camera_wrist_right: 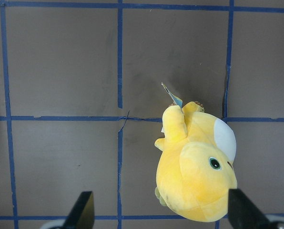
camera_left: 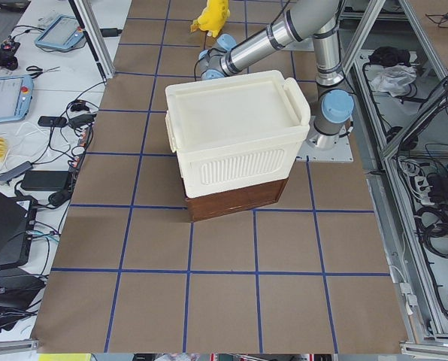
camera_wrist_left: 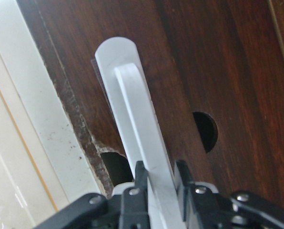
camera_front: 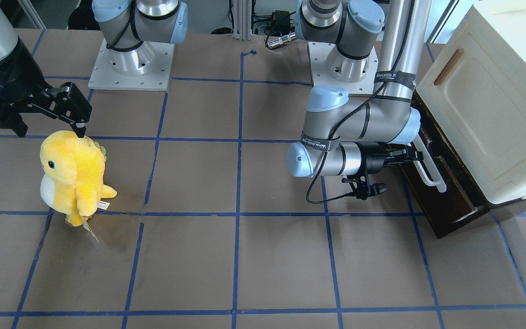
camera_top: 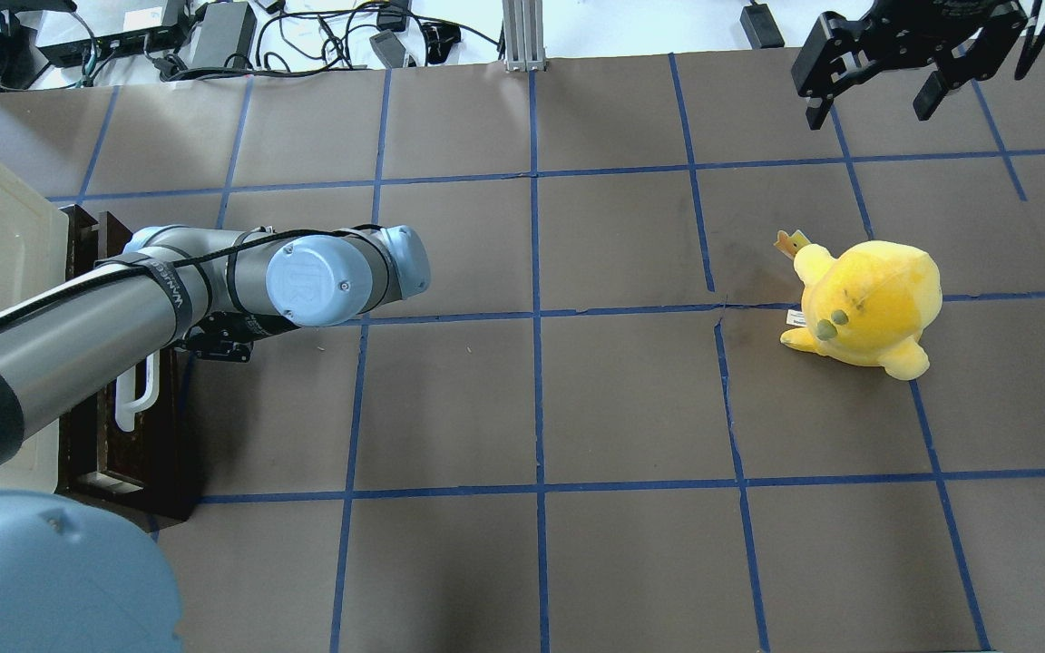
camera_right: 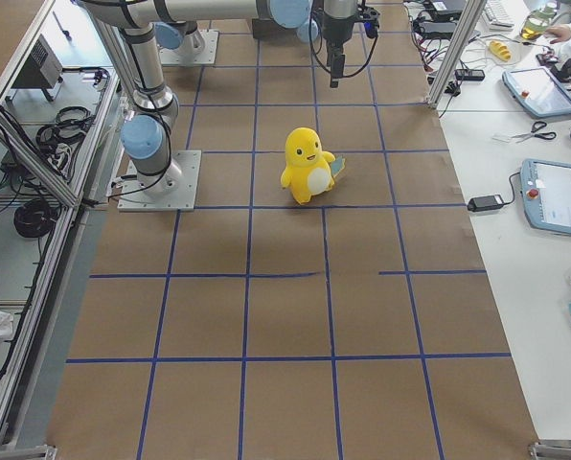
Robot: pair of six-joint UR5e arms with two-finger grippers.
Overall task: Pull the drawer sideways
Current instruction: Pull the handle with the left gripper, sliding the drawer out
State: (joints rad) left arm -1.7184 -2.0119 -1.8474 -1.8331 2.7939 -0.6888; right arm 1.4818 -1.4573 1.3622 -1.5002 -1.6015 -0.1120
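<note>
The drawer (camera_front: 443,201) has a dark brown front and a long white bar handle (camera_front: 428,170). It sits under a cream cabinet at the table's end on my left. Its front stands slightly out, with a narrow pale strip showing behind it. My left gripper (camera_wrist_left: 161,179) is shut on the white handle (camera_wrist_left: 137,124), one finger on each side of the bar. In the overhead view my left arm hides most of the handle (camera_top: 128,404). My right gripper (camera_top: 872,109) is wide open and empty, hanging above the table far from the drawer.
The cream cabinet (camera_front: 496,114) with a small brown wooden handle (camera_front: 449,67) sits over the drawer. A yellow plush toy (camera_front: 73,176) stands below my right gripper (camera_wrist_right: 161,214). The brown table has blue tape lines.
</note>
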